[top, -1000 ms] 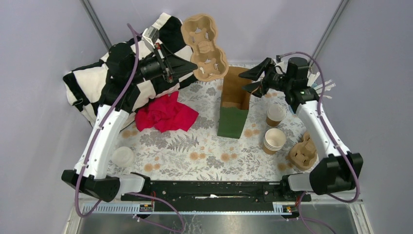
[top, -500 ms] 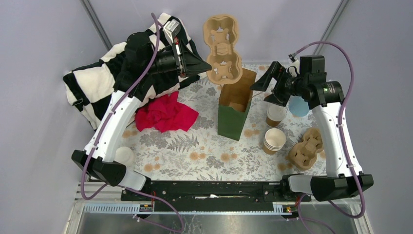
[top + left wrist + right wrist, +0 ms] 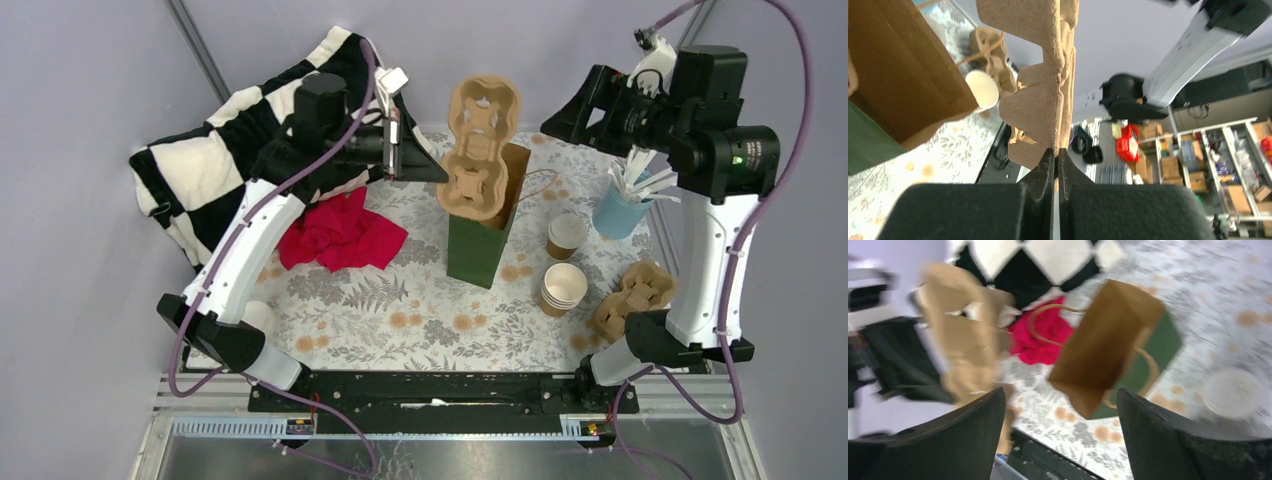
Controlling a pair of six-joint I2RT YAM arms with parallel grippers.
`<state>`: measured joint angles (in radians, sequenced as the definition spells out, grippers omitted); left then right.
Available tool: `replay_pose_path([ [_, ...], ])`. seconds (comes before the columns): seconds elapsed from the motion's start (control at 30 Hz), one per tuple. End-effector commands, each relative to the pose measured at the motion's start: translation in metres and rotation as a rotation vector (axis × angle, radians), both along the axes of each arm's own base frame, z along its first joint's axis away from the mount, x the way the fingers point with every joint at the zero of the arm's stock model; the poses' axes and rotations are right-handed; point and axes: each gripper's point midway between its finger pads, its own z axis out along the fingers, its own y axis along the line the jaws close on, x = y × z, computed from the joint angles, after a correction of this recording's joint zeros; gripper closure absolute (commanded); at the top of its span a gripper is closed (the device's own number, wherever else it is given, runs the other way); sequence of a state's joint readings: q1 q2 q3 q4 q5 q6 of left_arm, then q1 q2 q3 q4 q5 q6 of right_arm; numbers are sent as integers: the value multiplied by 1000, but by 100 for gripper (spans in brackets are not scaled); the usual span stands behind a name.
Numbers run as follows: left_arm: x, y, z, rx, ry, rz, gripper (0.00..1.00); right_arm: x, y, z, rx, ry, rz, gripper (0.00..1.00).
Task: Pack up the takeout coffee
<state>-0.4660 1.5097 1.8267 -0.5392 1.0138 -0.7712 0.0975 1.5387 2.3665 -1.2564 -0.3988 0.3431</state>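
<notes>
**Entry: tray going into bag; coffee not yet packed**

- **Left jaws** (image 3: 438, 175): you are pinching the cup tray (image 3: 478, 150) by one edge, jaws almost together on its thin wall. The tray is hanging on end, its lower lobes at the mouth of the paper bag (image 3: 480, 245).
- **Right jaws** (image 3: 568, 112): standing wide, holding nothing, raised well clear to the right of the bag.
- **Coffee cup** (image 3: 566, 236): standing on the worktop (image 3: 400, 310) just right of the bag, behind the stack of open cups (image 3: 563, 288).
- **Handling, as judged:** the bag is standing unsupported, so be lowering the tray straight down with its long side along the opening. Snagging a handle or the rim would likely tip the bag.
- **Materials:** the tray is rough pressed pulp, lobed, with cut slots. The bag is stiff paper, brown inside and green outside, with looped handles. The cup is brown paper with a pale lid. The worktop is wearing a floral print.
</notes>
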Motion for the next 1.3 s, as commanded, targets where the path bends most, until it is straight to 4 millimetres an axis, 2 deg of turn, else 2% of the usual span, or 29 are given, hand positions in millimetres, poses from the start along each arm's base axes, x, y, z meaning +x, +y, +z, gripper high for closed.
replay_pose_path([
  [0.0,-32,-8,-17,57,-129,-103,100,-11,52,33,171,-80,349,20],
  [0.1,-46,-12,-26,84,-141,-146,100,-2,67,46,270,-141,429,31],
  [0.2,-53,-10,-34,109,-149,-162,100,-10,76,58,350,-211,501,35],
  [0.27,-57,-9,-40,121,-138,-167,100,-12,79,54,381,-206,534,39],
  [0.37,-63,-9,-46,131,-130,-179,100,-17,81,37,390,-155,573,52],
  [0.47,-68,-7,-55,158,-120,-185,100,-21,82,25,400,-129,583,53],
  [0.6,-71,-6,-60,167,-112,-185,100,-35,87,27,463,-128,649,55],
  [0.7,-70,-5,-61,177,-115,-175,100,-42,87,24,479,-113,668,62],
  [0.8,-70,-4,-62,184,-117,-170,100,-47,87,18,481,-104,670,63],
  [1.0,-72,-2,-58,177,-124,-173,100,-45,87,9,486,-75,669,75],
  [1.13,-73,-2,-59,177,-124,-175,100,-44,87,3,485,-60,661,67],
  [1.27,-73,-2,-60,179,-126,-171,100,-43,87,0,488,-47,652,69],
])
